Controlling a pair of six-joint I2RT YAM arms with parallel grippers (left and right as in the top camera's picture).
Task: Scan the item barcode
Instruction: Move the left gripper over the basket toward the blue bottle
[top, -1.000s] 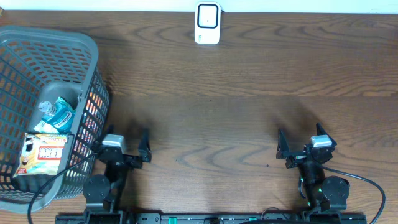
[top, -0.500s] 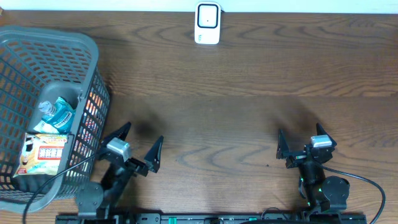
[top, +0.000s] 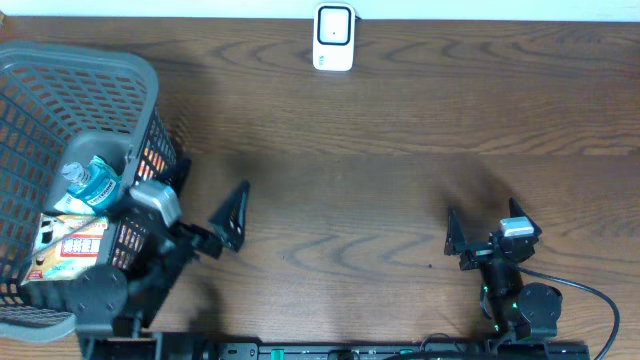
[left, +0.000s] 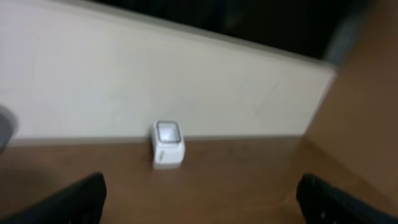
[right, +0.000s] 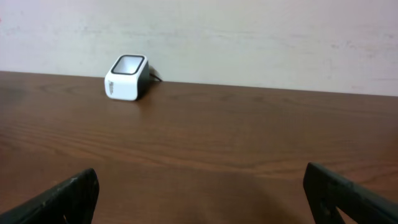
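We judge the packet (top: 70, 245) and small bottle (top: 92, 182), lying in the basket (top: 90, 58) at the left end of the tabletop (top: 380, 180), to be light: the packet soft and crinkly, the bottle stiffer but slick, best taken across its body. The left fingers (top: 232, 210), just beside the basket's wall, and the right fingers (top: 453, 235) both stand wide apart, holding nothing. Only the overhead view shows the basket's goods; the wrist views catch the scanner (left: 168, 144) by the far wall instead.

White scanner (right: 127, 78) on wooden table (right: 249, 143)
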